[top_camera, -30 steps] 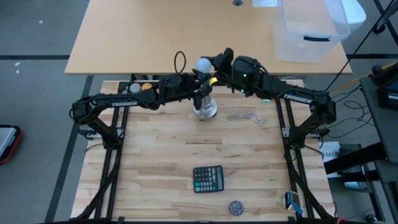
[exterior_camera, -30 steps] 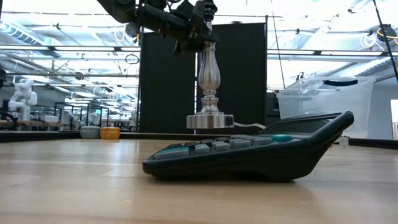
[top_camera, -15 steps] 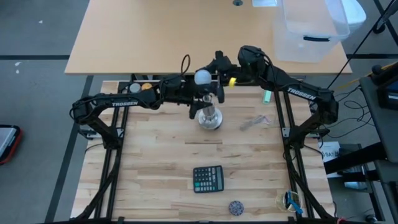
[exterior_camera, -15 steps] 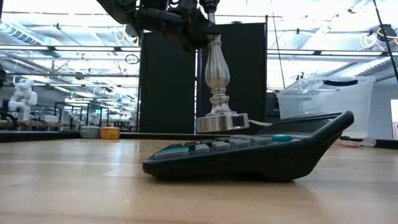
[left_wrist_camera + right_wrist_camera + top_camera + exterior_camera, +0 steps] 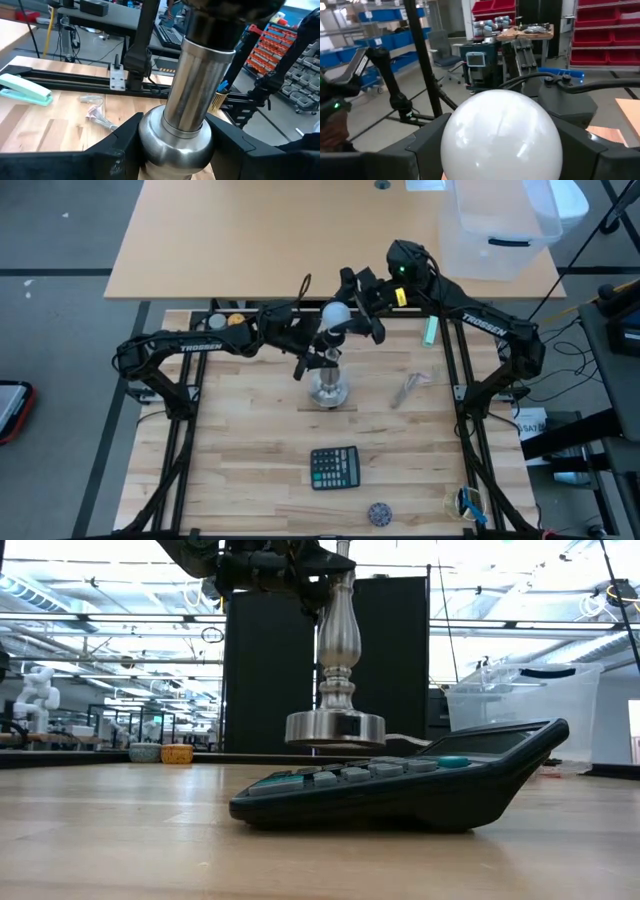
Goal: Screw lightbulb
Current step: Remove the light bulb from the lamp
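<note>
The lightbulb (image 5: 335, 314), a frosted white globe (image 5: 502, 135), is high over the table's far middle, with my right gripper (image 5: 352, 308) shut on it. Right below it is a silver metal stand (image 5: 328, 385) with a round base (image 5: 335, 728) and a dark socket top (image 5: 225, 10). My left gripper (image 5: 318, 348) is shut on the stand's upper stem. Whether the bulb's screw base sits in the socket is hidden. My left gripper pinches the stand's upper stem (image 5: 175, 142) between its two fingers, just under the socket, coming level from the table's left. The stand looks upright in the low view. Whether its base touches the table, I cannot tell. My right gripper pinches the lightbulb's globe (image 5: 470, 150) between its two fingers (image 5: 422, 150), one on each side. It comes about level from the table's far right. The bulb is held well above the table, over the stand's top.
A black calculator (image 5: 335, 468) lies near the table's front middle, with a small round thing (image 5: 379, 512) nearer the edge. Crumpled clear wrap (image 5: 408, 385) and a teal stapler (image 5: 430, 332) lie at the right, an orange tub (image 5: 235, 320) at the far left.
My right gripper has swung about its wrist and carried the lightbulb a little toward the near edge, over the stand's top. My left gripper has turned at the wrist, and the stand's base has swung toward the near edge while the stand's top has stayed in the hold.
</note>
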